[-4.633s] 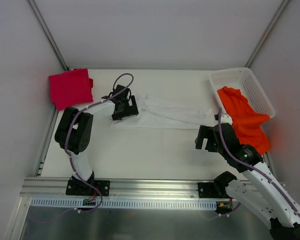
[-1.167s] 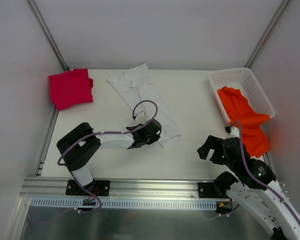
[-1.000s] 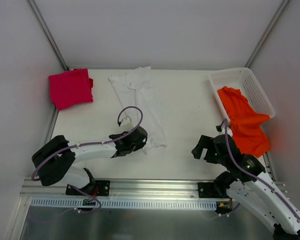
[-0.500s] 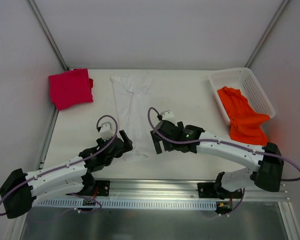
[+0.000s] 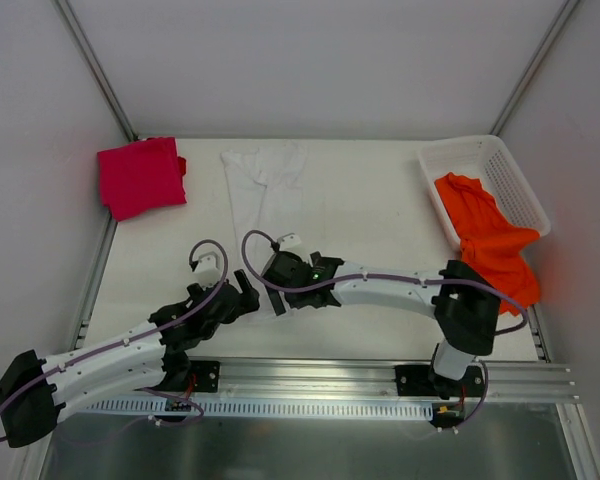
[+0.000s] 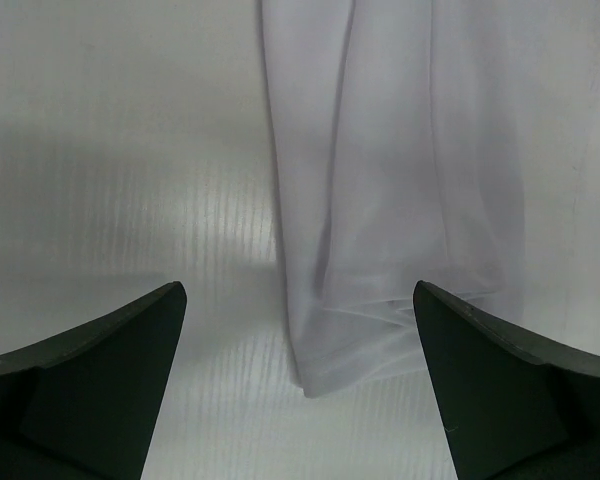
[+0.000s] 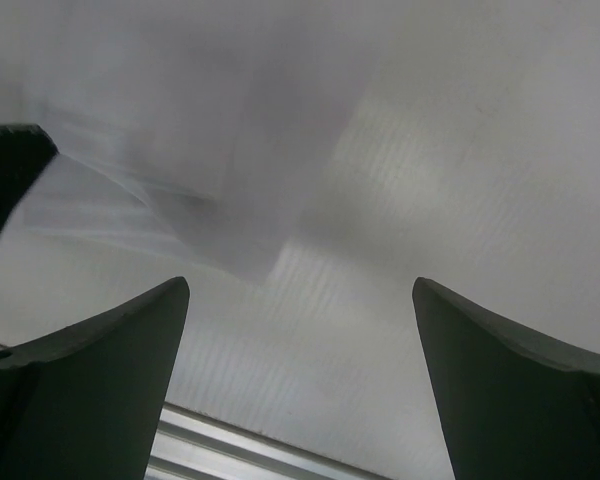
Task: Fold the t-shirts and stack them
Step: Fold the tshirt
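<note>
The white shirt (image 5: 263, 190) has turned around. A few seconds ago it lay sideways across the middle of the table (image 5: 380, 210). Now it is a long strip running from the top middle of the overhead picture down to the bottom middle.

The left gripper (image 5: 248, 292) pulled it there and has slid down to the shirt's near end. The right gripper (image 5: 276, 298) was waiting low on the right, by the orange shirt (image 5: 490, 245). It has swung across and now sits just beside the left one, at the same end of the shirt.

Both grippers are spread wide and hold nothing. In the left wrist picture, the bottom corner of the white shirt (image 6: 410, 180) lies between the fingers. In the right wrist picture, a shirt corner (image 7: 180, 130) sits at the upper left, a little past the fingers.

The red shirt (image 5: 140, 177) has not moved from the top left. The orange one hangs out of the basket (image 5: 500, 160).

I think the shirt is now lined up, so each gripper could pinch a near corner and fold it.
</note>
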Robot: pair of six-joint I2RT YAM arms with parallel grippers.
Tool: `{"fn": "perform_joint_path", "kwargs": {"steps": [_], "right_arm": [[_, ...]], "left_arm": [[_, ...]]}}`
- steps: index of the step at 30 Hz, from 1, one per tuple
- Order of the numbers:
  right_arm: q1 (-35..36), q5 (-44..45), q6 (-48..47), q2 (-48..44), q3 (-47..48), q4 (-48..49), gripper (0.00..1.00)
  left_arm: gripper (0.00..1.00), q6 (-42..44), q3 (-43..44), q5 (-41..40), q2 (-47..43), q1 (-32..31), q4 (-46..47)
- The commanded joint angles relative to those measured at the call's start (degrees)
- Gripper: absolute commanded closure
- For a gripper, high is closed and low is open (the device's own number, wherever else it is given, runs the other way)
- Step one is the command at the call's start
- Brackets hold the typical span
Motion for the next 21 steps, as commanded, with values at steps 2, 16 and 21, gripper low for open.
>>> {"fn": "perform_joint_path", "kwargs": {"steps": [2,16,21], "right_arm": [[0.0,-2.0,-1.5,8.4,10.9,6.0,0.01],[-0.2,-2.7,-2.2,19.3,20.3,5.8,0.0],[-0.6,-2.7,-1.9,20.5,19.7,7.7,0.11]], "left_arm": [[0.01,-0.7,-2.5,0.1,-5.5,0.6,-0.7],[0.01,0.1,-4.4,2.8,-14.6,0.6,-5.4],[0.01,-0.1,-4.7,3.9,-19.6,0.6,-6.3]]}}
